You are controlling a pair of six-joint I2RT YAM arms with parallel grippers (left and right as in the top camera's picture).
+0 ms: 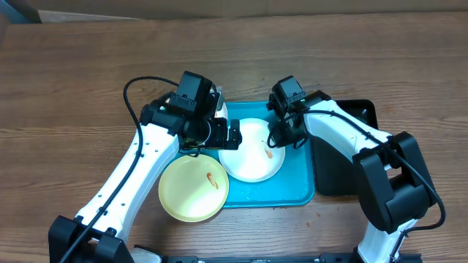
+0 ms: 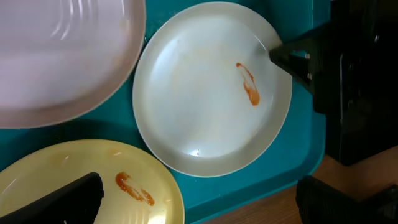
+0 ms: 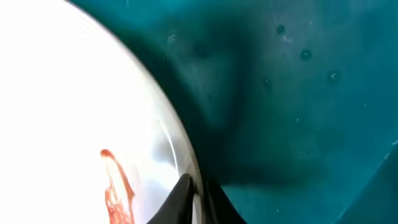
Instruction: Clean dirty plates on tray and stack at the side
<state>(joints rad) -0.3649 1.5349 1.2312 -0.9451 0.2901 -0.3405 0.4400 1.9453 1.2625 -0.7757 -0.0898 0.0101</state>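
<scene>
So the turquoise tray (image 1: 298,191) sits on the table with rounded corners and a raised rim, a few water drops on its floor. The middle white plate (image 2: 205,93) lies on it, round and shallow, with a small orange-red smear toward its right side. The pale yellow plate (image 1: 189,193) sits at the tray's front-left corner, partly hanging off over the table, with its own orange smear near the right edge, right beside the white one. A second white plate (image 2: 56,56) lies at the tray's back-left and looks clean where visible.
</scene>
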